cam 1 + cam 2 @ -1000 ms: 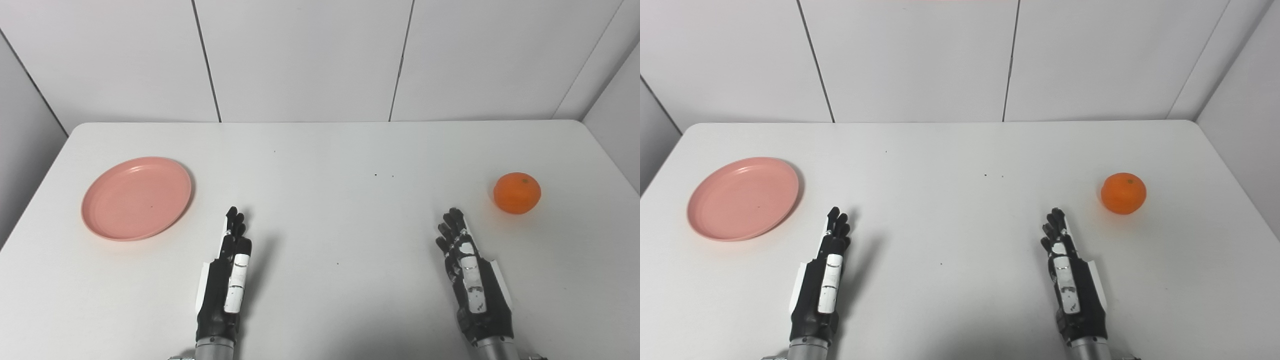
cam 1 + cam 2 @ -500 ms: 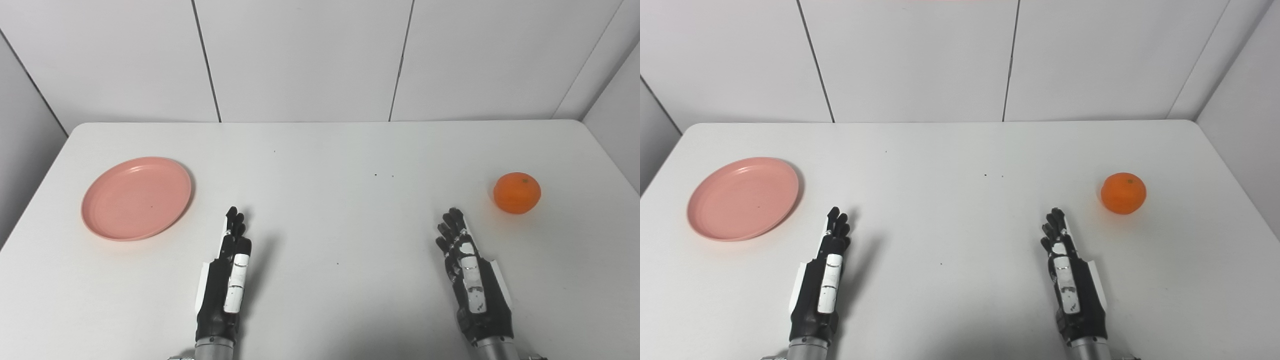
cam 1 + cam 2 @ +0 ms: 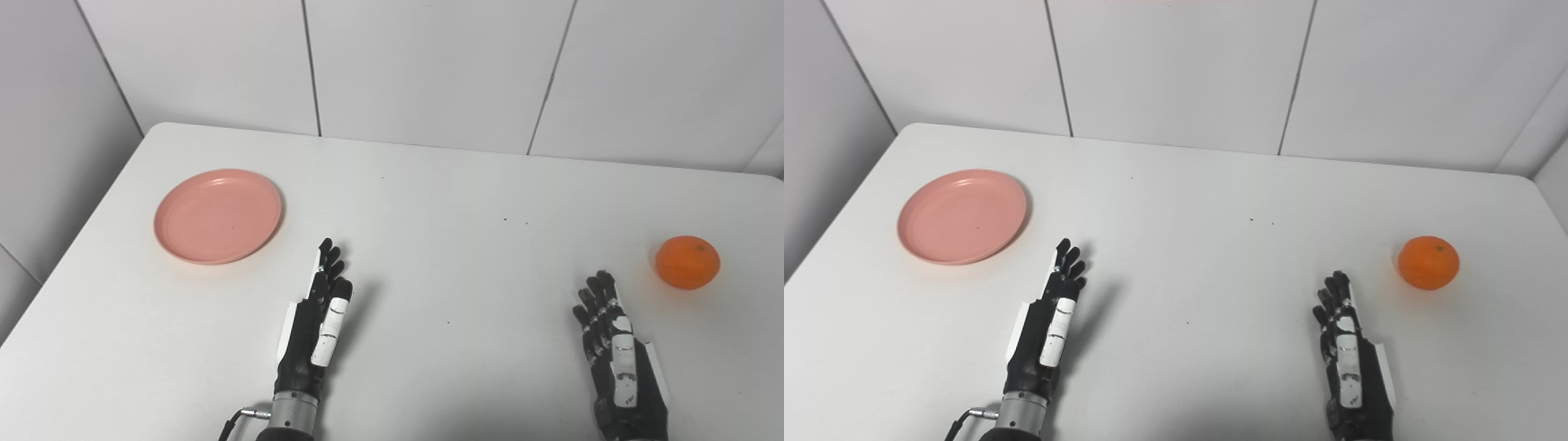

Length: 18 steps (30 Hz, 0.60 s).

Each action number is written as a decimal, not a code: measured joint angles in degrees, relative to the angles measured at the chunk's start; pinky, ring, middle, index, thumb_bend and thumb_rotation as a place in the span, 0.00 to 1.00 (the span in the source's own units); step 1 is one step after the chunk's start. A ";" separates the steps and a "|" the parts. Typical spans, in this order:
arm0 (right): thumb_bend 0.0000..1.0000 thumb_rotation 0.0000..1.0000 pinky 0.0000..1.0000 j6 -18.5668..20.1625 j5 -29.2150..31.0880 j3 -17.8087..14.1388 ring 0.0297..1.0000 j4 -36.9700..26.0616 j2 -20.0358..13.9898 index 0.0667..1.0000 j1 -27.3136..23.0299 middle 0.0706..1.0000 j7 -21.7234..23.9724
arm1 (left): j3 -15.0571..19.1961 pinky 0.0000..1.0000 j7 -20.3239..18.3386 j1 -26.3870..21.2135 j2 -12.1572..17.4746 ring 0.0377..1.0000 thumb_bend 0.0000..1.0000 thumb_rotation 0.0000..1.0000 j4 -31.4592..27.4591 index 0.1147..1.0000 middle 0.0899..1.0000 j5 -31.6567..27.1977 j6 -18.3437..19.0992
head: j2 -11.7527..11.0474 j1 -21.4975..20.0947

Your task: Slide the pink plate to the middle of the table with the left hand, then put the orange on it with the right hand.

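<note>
A round pink plate lies empty on the white table at the left. An orange sits on the table at the far right. My left hand rests edge-on above the table's near part, fingers straight and apart, empty, to the right of and nearer than the plate. My right hand is likewise open and empty, to the left of and nearer than the orange. Both hands are apart from the objects.
White wall panels stand behind the table, and a wall runs along its left edge. A few small dark specks mark the tabletop's middle.
The whole picture has shifted and tilted, so the camera has turned to the left. The plate, the orange and both hands keep their places on the table.
</note>
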 measured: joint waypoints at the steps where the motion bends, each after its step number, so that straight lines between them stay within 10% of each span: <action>1: 0.82 0.97 1.00 -0.32 0.29 -0.03 1.00 0.26 -0.55 0.99 -0.16 0.99 0.11 | -0.05 0.90 0.18 0.00 -0.03 0.94 0.64 0.95 0.09 0.97 0.97 0.10 -0.11 | -0.53 0.54; 18: 0.79 1.00 1.00 -5.64 6.20 0.17 1.00 3.33 -2.79 1.00 -1.50 1.00 2.16 | -0.01 0.83 1.02 -0.09 -0.68 0.90 0.63 0.86 1.26 0.92 0.93 0.72 -1.87 | -7.92 4.94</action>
